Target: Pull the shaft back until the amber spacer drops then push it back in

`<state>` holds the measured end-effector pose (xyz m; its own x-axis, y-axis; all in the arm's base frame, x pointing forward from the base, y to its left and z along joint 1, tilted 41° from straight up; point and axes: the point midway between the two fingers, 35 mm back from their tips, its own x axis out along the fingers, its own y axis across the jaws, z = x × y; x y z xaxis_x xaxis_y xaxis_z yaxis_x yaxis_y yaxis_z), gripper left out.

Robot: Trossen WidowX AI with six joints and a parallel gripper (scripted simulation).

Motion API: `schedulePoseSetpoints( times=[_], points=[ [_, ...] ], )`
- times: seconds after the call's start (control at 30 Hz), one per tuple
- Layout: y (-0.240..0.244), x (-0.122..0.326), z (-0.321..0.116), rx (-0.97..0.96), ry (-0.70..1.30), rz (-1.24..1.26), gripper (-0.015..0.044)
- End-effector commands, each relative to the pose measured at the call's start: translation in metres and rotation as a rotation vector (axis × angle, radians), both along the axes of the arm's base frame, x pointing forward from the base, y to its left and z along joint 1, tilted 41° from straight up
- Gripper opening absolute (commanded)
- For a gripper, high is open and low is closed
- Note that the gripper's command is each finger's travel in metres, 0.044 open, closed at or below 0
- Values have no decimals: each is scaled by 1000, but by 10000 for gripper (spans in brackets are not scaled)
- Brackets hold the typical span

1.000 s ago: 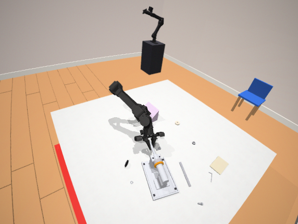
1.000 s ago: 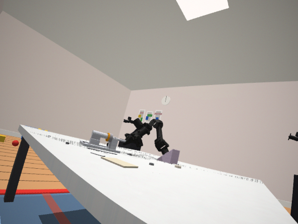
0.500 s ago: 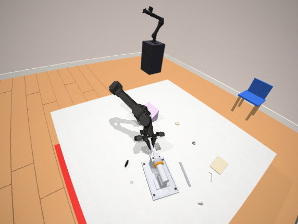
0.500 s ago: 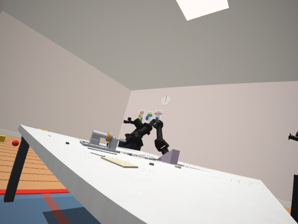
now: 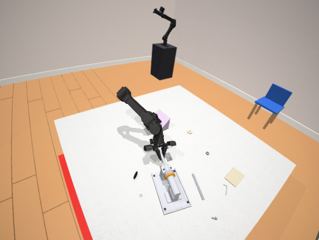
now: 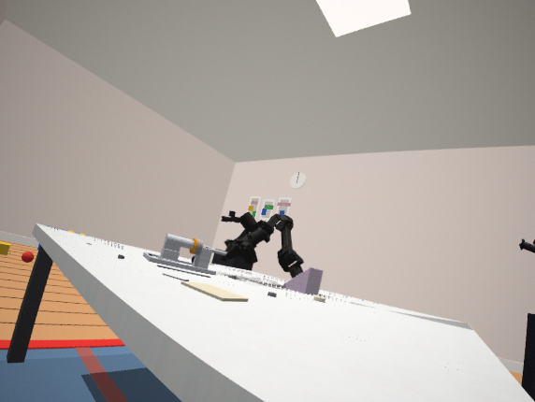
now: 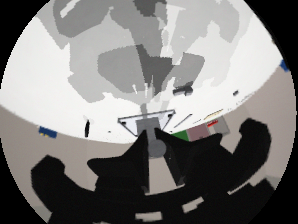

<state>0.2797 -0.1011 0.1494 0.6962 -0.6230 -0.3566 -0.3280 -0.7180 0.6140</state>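
The big housing block (image 5: 174, 188) (image 6: 172, 250) stands on a pale base plate (image 5: 179, 206). The amber spacer (image 5: 169, 175) (image 6: 194, 246) is around the shaft line, against the housing's end face. Greyish rings appear beside it, between it and the smaller upright support (image 6: 202, 258); their number cannot be told. The thin grey shaft (image 5: 164, 162) (image 6: 216, 251) sticks out of the support; its round end (image 7: 157, 148) shows in the wrist view. My gripper (image 5: 162, 158) (image 7: 150, 131) is shut on the shaft, on the support's side. The shaft inside the spacers is hidden.
A lilac block (image 5: 164, 123) (image 6: 314, 281) stands beside the arm. A grey bar (image 5: 198, 187), a cream square (image 5: 235, 177) (image 6: 215, 292) and a hex key lie right of the plate. A black object (image 5: 135, 175) lies left. A small dark part (image 5: 169, 159) (image 7: 183, 91) lies near the fingertips.
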Motion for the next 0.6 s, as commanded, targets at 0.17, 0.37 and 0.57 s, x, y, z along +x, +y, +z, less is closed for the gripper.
schedulePoseSetpoints(
  times=[0.17,0.37,0.57],
  points=[
    [0,-2,0,3,-6,-3,0],
    [0,-2,0,3,-5,-3,0],
    [0,-3,0,3,-5,-3,0]
  ],
)
